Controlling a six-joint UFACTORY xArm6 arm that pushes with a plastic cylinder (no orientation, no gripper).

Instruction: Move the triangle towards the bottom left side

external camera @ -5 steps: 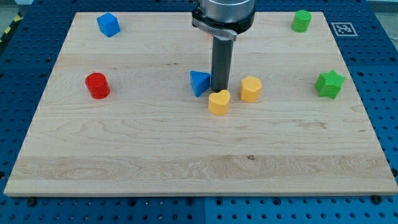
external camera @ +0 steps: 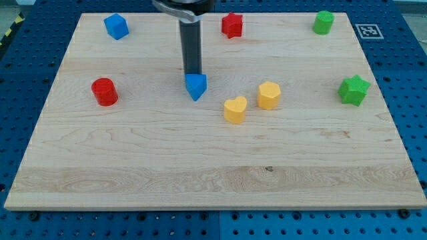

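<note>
Pale wooden bench on blue pegboard

Even light — a black-and-white marker at the top right corner, possibly a fiducial tag.

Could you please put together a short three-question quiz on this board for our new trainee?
1. True or false: my tip is at the view's top side of the blue triangle.
2. Which block lies nearest the yellow heart? A) red cylinder B) yellow hexagon C) green star
3. Fill in: the block at the view's top edge, just right of the rod, is a red ____.

Key: 1 true; 2 B; 3 star.
</note>
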